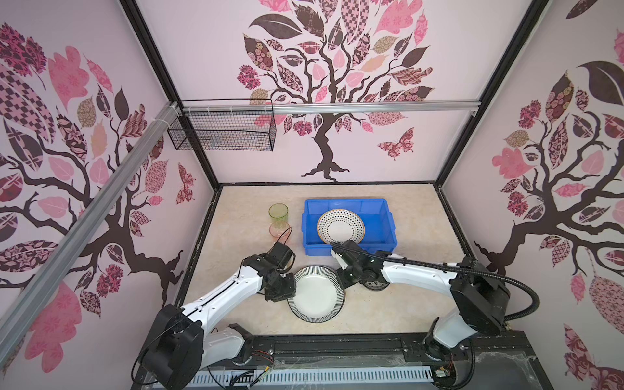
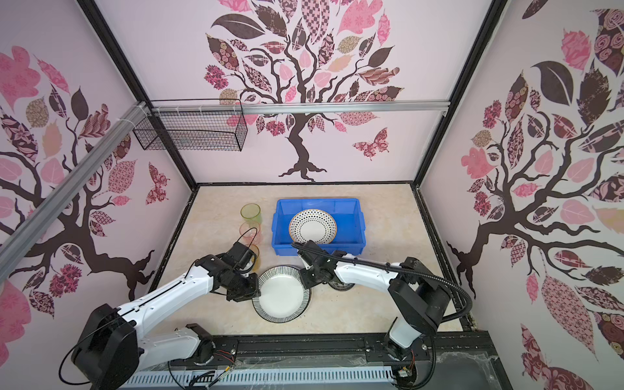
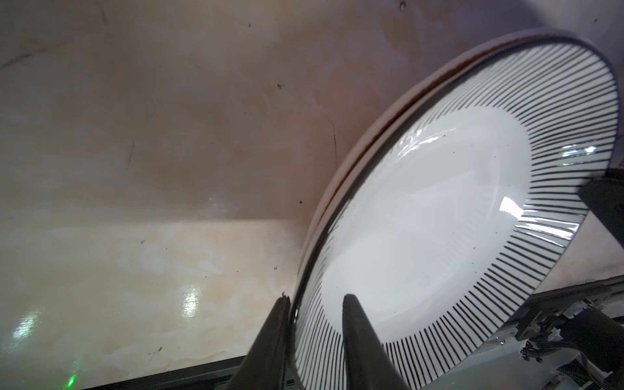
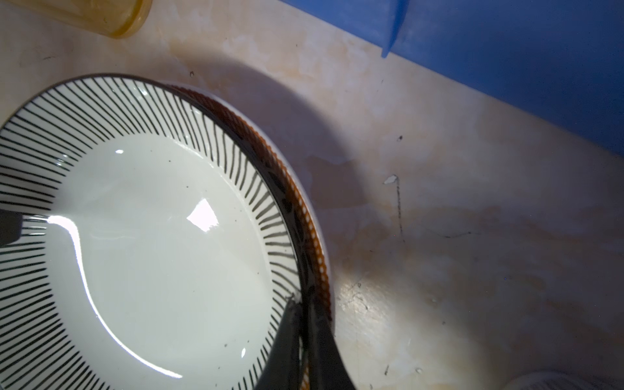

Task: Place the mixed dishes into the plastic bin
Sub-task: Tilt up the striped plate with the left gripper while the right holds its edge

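A black-and-white striped plate [image 1: 315, 293] [image 2: 282, 293] sits in the middle of the table, on top of another plate with an orange-brown rim [image 4: 317, 250] [image 3: 337, 179]. My left gripper [image 3: 317, 299] [image 1: 292, 297] is part open around its left rim, one finger inside and one outside. My right gripper [image 4: 303, 300] [image 1: 341, 285] is shut on the opposite rim, its outer finger between the two plates. Behind them the blue plastic bin [image 1: 347, 201] [image 2: 317, 201] holds a dotted plate [image 1: 341, 226] leaning on its near wall.
Green [image 1: 278, 214] and pink [image 1: 279, 231] tumblers stand left of the bin, with an amber tumbler [image 2: 255, 256] [image 4: 101, 17] by my left wrist. A small patterned dish [image 1: 376, 285] lies under my right arm. A wire mesh basket [image 1: 223, 130] hangs on the back rail.
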`<action>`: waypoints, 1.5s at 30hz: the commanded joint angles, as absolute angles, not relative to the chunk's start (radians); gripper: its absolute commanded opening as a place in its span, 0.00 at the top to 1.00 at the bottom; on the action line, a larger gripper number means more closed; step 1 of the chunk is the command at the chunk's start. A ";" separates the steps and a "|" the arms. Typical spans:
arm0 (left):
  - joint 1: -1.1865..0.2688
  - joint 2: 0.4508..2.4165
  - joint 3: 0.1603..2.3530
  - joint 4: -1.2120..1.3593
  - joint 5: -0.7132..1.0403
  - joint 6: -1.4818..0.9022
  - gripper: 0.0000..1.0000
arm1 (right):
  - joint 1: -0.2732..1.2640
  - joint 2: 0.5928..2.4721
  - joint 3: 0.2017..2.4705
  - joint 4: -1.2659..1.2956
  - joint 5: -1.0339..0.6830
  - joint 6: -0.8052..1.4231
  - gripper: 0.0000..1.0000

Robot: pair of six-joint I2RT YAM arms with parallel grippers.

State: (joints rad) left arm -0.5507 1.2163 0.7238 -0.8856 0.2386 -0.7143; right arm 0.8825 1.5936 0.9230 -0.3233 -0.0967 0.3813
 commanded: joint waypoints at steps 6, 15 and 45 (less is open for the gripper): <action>-0.555 1.201 0.725 -0.871 0.271 -0.710 0.70 | 0.907 1.644 0.911 -0.329 -0.172 0.382 0.91; -0.555 1.195 0.723 -0.866 0.273 -0.713 0.70 | 0.907 1.647 0.905 -0.304 -0.211 0.395 0.91; -0.554 1.175 0.692 -0.847 0.257 -0.723 0.92 | 0.908 1.607 0.909 -0.304 -0.224 0.416 0.88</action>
